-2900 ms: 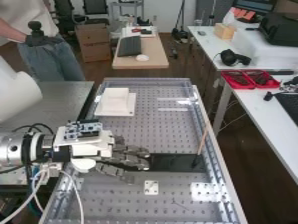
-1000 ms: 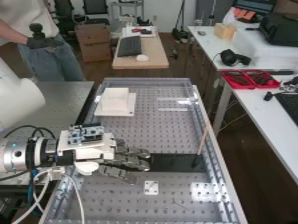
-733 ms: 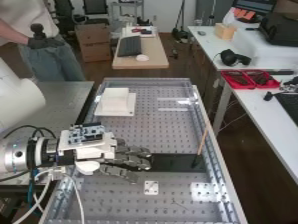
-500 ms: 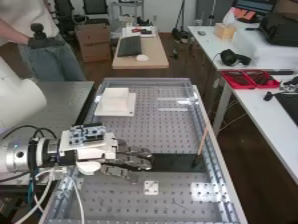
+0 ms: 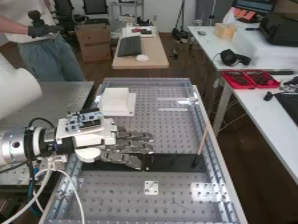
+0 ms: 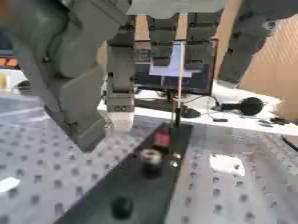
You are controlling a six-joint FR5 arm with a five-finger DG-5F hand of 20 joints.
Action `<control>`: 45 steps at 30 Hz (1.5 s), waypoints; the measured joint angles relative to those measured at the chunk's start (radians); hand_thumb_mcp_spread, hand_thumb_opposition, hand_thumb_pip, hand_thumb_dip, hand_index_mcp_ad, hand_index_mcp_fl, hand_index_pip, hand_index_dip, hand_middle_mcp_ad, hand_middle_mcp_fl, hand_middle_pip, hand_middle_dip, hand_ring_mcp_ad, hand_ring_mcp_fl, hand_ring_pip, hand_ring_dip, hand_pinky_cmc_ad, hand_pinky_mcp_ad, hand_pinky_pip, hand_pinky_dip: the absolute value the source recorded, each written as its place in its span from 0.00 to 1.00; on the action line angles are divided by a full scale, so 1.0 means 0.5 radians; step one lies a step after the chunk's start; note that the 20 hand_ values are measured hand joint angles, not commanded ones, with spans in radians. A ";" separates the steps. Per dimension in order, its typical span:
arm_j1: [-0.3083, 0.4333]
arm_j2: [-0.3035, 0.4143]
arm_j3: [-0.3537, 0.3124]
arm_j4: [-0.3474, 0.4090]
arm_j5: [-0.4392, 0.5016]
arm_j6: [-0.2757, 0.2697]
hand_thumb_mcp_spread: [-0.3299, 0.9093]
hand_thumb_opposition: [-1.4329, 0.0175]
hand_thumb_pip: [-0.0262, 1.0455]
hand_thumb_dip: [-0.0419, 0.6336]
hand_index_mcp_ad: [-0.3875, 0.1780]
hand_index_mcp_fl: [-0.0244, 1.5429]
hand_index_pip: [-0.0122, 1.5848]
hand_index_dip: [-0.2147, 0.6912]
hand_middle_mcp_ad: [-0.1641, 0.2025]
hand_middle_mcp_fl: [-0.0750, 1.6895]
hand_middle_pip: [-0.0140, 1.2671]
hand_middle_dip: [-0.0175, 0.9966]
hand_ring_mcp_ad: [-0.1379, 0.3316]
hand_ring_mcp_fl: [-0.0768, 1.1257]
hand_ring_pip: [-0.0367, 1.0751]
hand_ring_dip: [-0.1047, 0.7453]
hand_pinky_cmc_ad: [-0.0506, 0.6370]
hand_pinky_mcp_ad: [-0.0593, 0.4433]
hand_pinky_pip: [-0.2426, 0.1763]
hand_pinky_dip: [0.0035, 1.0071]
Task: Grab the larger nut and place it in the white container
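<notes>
At the left, the arm is lying level with the near part of the table. The white container is sitting beyond the hand, which is hovering wide open and holding nothing, its fingers nearly straight, over the black strip. Small pieces are resting there (which is the larger nut, I cannot tell). Rightmost, a thin stick is rising from the strip.
</notes>
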 joint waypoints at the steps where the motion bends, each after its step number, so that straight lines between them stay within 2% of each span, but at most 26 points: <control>1: 0.005 0.013 -0.009 0.006 -0.008 0.013 0.52 0.36 0.71 0.31 0.39 0.24 0.96 0.21 0.64 0.04 0.13 0.19 0.59 0.06 0.26 0.26 0.57 0.72 0.37 0.67; 4: 0.047 0.084 -0.058 0.025 -0.060 0.064 0.52 0.36 0.71 0.31 0.40 0.24 0.96 0.21 0.64 0.04 0.13 0.19 0.59 0.06 0.25 0.26 0.57 0.72 0.37 0.67; 9: 0.211 0.204 -0.144 0.000 -0.189 0.123 0.52 0.36 0.71 0.31 0.40 0.24 0.96 0.21 0.63 0.06 0.13 0.20 0.59 0.07 0.24 0.26 0.57 0.72 0.37 0.66; 15: 0.432 0.265 -0.173 -0.077 -0.292 0.193 0.52 0.36 0.71 0.31 0.39 0.24 0.96 0.21 0.63 0.06 0.13 0.21 0.58 0.07 0.20 0.26 0.57 0.71 0.37 0.63; 17: 0.495 0.268 -0.167 -0.121 -0.284 0.184 0.53 0.36 0.67 0.32 0.39 0.26 0.97 0.24 0.63 0.07 0.12 0.21 0.57 0.06 0.18 0.28 0.56 0.70 0.37 0.63; 21: 0.636 0.262 -0.146 -0.230 -0.218 0.139 0.52 0.37 0.65 0.32 0.39 0.27 0.96 0.29 0.64 0.07 0.12 0.22 0.56 0.07 0.16 0.29 0.56 0.70 0.37 0.60; 25: 0.745 0.260 -0.146 -0.277 -0.105 0.098 0.52 0.37 0.64 0.31 0.39 0.27 0.96 0.34 0.63 0.07 0.12 0.24 0.57 0.07 0.14 0.31 0.56 0.70 0.37 0.58; 30: 0.912 0.278 -0.179 -0.315 0.154 0.054 0.52 0.37 0.64 0.32 0.39 0.27 0.96 0.38 0.64 0.07 0.13 0.27 0.57 0.07 0.14 0.32 0.56 0.70 0.37 0.57; 35: 0.982 0.301 -0.209 -0.307 0.260 0.114 0.52 0.37 0.64 0.32 0.39 0.27 0.96 0.39 0.65 0.07 0.13 0.27 0.57 0.07 0.15 0.33 0.56 0.70 0.37 0.57; 39: 1.032 0.309 -0.216 -0.311 0.299 0.156 0.52 0.37 0.64 0.32 0.39 0.27 0.96 0.41 0.65 0.11 0.12 0.27 0.57 0.07 0.13 0.33 0.56 0.70 0.37 0.57; 43: 1.049 0.308 -0.208 -0.373 0.305 0.140 0.55 0.36 0.58 0.32 0.39 0.28 0.96 0.45 0.65 0.11 0.13 0.28 0.57 0.07 0.12 0.33 0.56 0.70 0.37 0.57; 45: 1.055 0.305 -0.200 -0.430 0.310 0.102 0.56 0.36 0.58 0.32 0.38 0.23 0.94 0.45 0.65 0.09 0.12 0.28 0.57 0.07 0.12 0.33 0.56 0.70 0.37 0.57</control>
